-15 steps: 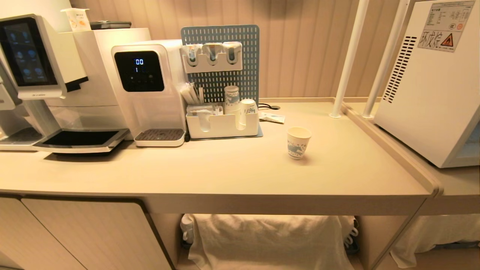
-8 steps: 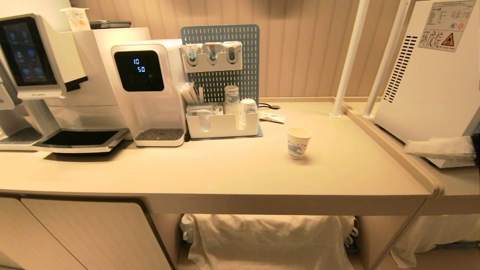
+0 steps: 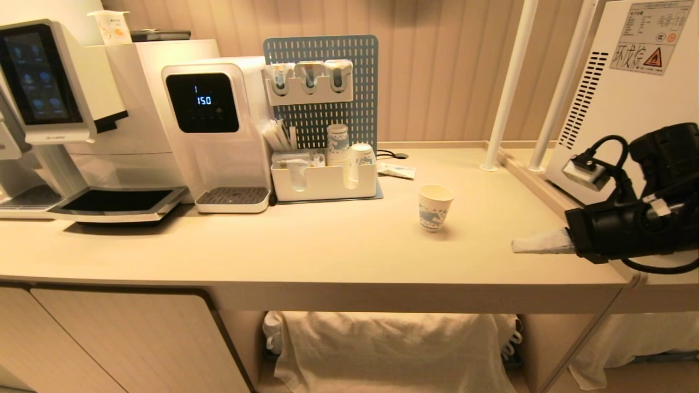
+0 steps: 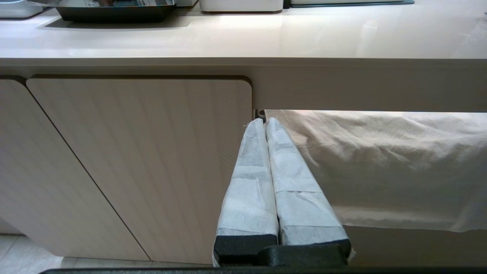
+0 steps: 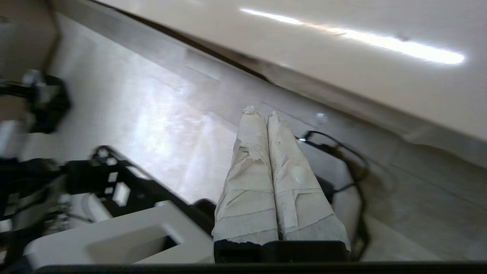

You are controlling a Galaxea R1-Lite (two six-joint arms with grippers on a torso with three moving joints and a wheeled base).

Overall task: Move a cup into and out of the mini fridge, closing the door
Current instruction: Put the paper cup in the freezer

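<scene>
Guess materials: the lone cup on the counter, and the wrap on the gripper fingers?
cup: likely paper, matte white with blue print and a rolled rim. right gripper and left gripper fingers: wrapped in whitish tape, maybe paper or cloth; creased, torn edges, overlapping bands.

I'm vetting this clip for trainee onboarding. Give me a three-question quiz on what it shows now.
1. True or false: the cup stands upright on the counter.
2. Which gripper is over the counter's right end? A) left B) right
3. The right gripper has its jaws ____.

Key:
1. True.
2. B; the left gripper is parked below the counter, before a cabinet door.
3. Shut, holding nothing.
</scene>
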